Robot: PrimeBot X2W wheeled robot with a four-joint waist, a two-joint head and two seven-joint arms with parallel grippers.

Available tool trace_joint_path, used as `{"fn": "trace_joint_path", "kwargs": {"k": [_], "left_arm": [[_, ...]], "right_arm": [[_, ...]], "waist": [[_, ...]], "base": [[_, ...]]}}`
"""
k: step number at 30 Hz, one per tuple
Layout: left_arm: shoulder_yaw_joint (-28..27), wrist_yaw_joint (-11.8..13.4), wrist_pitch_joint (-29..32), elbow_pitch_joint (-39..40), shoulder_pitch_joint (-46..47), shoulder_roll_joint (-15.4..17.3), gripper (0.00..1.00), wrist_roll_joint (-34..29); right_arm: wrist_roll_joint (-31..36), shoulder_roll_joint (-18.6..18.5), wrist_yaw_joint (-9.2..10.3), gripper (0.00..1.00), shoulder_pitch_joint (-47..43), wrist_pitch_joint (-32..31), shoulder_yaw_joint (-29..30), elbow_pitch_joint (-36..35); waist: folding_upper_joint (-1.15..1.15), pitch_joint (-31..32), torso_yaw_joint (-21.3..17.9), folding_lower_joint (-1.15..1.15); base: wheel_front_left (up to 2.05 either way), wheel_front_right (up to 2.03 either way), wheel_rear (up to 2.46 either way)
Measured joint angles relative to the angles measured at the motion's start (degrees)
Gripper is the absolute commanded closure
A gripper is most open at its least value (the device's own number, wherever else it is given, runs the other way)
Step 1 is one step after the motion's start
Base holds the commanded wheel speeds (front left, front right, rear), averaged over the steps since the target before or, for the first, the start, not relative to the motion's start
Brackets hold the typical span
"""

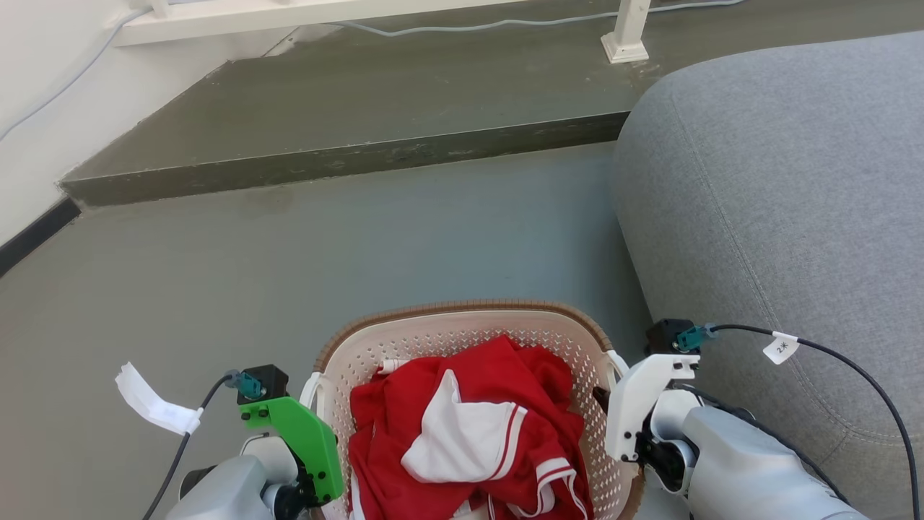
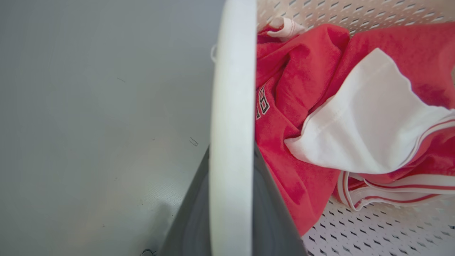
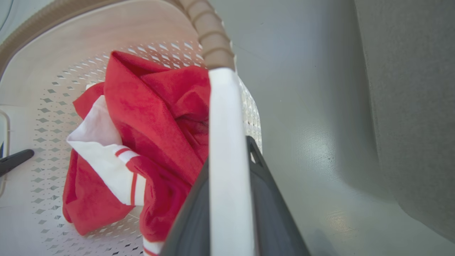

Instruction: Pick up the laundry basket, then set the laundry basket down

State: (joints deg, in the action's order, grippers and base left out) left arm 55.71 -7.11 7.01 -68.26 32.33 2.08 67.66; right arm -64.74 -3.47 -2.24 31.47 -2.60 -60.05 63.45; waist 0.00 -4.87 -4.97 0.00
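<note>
The laundry basket (image 1: 462,312), cream-white and perforated with a brown woven-look rim, sits at the bottom centre of the head view between my two arms. Red and white clothes (image 1: 469,426) lie bunched inside it. My left gripper (image 1: 315,401) is at the basket's left white handle (image 2: 233,106), and the left wrist view shows its dark fingers (image 2: 273,217) closed on either side of that handle. My right gripper (image 1: 612,390) holds the right white handle (image 3: 227,142) the same way, with dark fingers (image 3: 265,185) on both sides. Whether the basket rests on the floor is unclear.
A grey sofa (image 1: 779,202) stands close on the right, beside my right arm. Grey floor (image 1: 289,253) stretches ahead to a raised dark step (image 1: 346,162). A white post base (image 1: 624,40) and a cable rest on the step. A wall runs along the left.
</note>
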Motion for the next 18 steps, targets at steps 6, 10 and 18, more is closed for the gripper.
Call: {"fn": "trace_joint_path", "kwargs": {"k": [6,10,18], "left_arm": [[0.0,0.0,0.0,-0.29,0.01,-0.24,1.0,0.07],[0.01,0.0,0.0,-0.52,0.01,-0.37,1.0,0.07],[0.02,0.0,0.0,-0.9,0.02,-0.54,1.0,0.07]], "right_arm": [[-0.57,0.0,-0.01,1.0,0.01,-0.04,-0.4,0.08],[-0.96,0.0,-0.01,1.0,0.02,-0.04,-0.64,0.09],[-1.41,-0.01,-0.01,1.0,0.05,-0.04,-1.15,0.1]], "waist": [[0.0,-0.06,-0.1,0.0],[0.0,-0.12,-0.16,0.0],[0.0,-0.36,-0.21,0.0]], "base": [[0.0,0.0,0.0],[0.0,0.0,0.0],[0.0,0.0,0.0]]}}
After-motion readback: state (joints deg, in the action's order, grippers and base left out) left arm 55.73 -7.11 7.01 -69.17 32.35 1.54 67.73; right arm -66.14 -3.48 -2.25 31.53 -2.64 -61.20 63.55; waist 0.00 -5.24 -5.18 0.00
